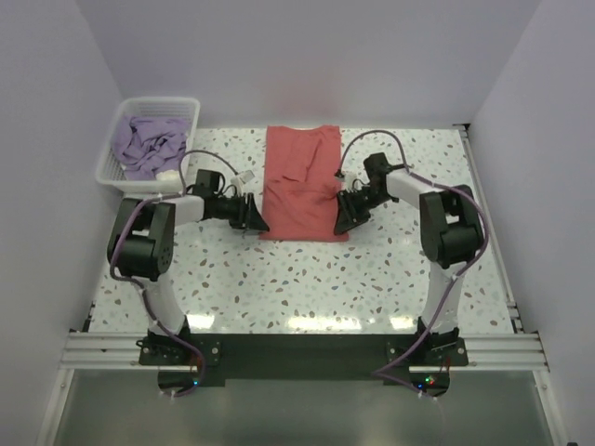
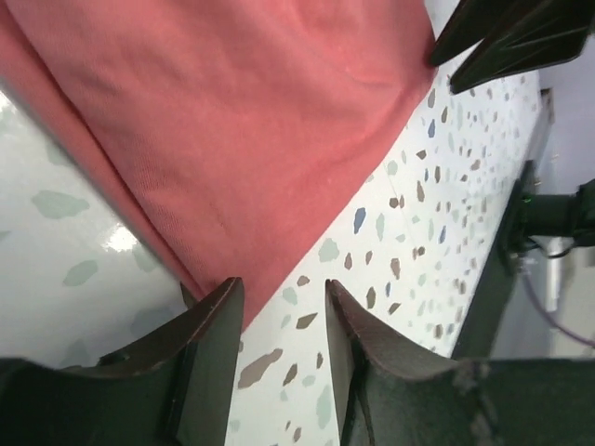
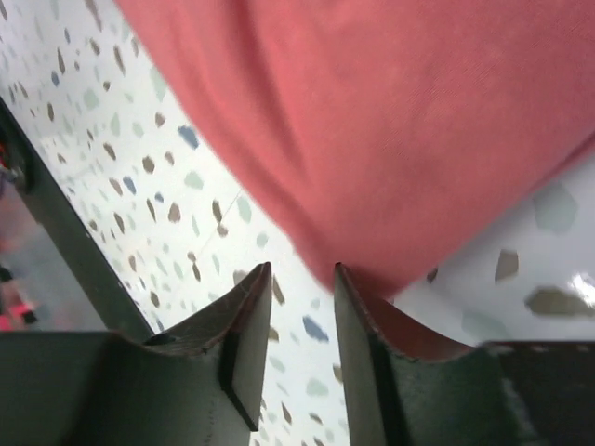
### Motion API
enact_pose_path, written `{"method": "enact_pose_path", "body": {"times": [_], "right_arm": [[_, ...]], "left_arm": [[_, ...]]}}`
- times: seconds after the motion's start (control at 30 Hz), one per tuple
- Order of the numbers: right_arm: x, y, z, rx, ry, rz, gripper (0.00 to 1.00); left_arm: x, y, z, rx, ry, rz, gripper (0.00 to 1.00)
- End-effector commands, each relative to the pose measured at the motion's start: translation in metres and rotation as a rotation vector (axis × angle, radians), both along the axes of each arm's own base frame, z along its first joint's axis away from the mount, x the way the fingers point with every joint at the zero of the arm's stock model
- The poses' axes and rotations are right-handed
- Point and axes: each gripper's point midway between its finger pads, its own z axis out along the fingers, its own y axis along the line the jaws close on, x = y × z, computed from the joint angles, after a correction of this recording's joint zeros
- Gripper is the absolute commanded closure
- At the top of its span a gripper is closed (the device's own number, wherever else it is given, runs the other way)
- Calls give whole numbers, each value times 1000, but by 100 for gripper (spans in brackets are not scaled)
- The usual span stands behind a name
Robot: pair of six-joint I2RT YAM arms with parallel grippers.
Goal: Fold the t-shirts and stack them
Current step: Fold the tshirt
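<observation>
A coral-red t-shirt (image 1: pixel 302 181) lies folded into a tall rectangle at the middle of the table. My left gripper (image 1: pixel 253 212) is at its near left corner and my right gripper (image 1: pixel 346 216) at its near right corner. In the left wrist view the left gripper (image 2: pixel 284 297) is open with only speckled table between its fingers, and the red cloth (image 2: pixel 242 139) ends beside the left finger. The right gripper (image 3: pixel 299 279) is also open, with the red cloth (image 3: pixel 390 121) just past its right finger. A lavender-purple t-shirt (image 1: pixel 149 144) lies crumpled in the basket.
The white lattice basket (image 1: pixel 191 104) sits at the back left corner of the speckled table (image 1: pixel 307 279). White walls close in the back and both sides. The right gripper's dark fingers (image 2: pixel 502 37) show at the top right of the left wrist view.
</observation>
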Motion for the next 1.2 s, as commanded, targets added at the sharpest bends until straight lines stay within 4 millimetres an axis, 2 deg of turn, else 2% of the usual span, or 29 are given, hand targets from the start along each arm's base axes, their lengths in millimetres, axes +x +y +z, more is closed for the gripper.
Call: {"method": "enact_pose_path", "body": {"times": [0.0, 0.03, 0.07, 0.1, 0.13, 0.17, 0.2, 0.23, 0.27, 0.3, 0.33, 0.53, 0.6, 0.73, 0.83, 0.87, 0.93, 0.97, 1.07, 1.1, 1.17], "right_arm": [[-2, -20, 53, -38, -265, 148, 61], [-1, -24, 66, -63, -342, 176, 58], [2, -26, 69, -82, -430, 244, 53], [-1, -31, 63, -123, -472, 280, 51], [8, -32, 67, -177, -612, 364, 48], [9, -32, 66, -206, -671, 405, 46], [0, -36, 52, -230, -688, 446, 44], [8, -28, 53, -240, -780, 485, 43], [11, -29, 53, -271, -850, 536, 41], [5, -27, 42, -277, -859, 575, 41], [10, -23, 41, -283, -906, 594, 41], [8, -14, 13, -294, -977, 726, 41], [7, -18, 0, -314, -965, 759, 41], [7, -21, -15, -333, -959, 791, 45], [6, -26, -25, -354, -952, 802, 51], [6, -27, -26, -362, -950, 803, 60], [7, -27, -26, -365, -952, 802, 70], [7, -27, -26, -371, -949, 795, 81], [10, -26, -13, -368, -942, 754, 100], [17, -23, -1, -362, -964, 733, 100], [18, -19, 16, -334, -960, 695, 100]], "left_arm": [[15, 14, 54, 87, -363, -103, 53], [15, 14, 59, 115, -421, -139, 53], [14, 11, 59, 177, -490, -187, 53], [16, 11, 65, 235, -645, -285, 52], [11, 5, 65, 303, -720, -347, 52], [10, 3, 57, 343, -773, -394, 52], [11, 1, 63, 385, -900, -456, 52], [7, -1, 55, 408, -966, -490, 51], [5, -9, 56, 442, -1034, -525, 51], [1, -9, 47, 467, -1086, -570, 50], [6, -13, 49, 481, -1146, -582, 50], [11, -19, 21, 542, -1209, -703, 49], [8, -19, 7, 562, -1214, -760, 49], [-2, -15, -16, 582, -1176, -846, 49], [-10, -9, -30, 603, -1152, -902, 52], [-11, -7, -31, 614, -1156, -911, 55], [-16, -4, -35, 613, -1122, -933, 62], [-18, -3, -36, 609, -1101, -935, 71], [-13, -6, -23, 608, -1105, -899, 85], [-6, -9, -14, 604, -1112, -869, 93], [3, -12, 7, 592, -1138, -824, 99]]}}
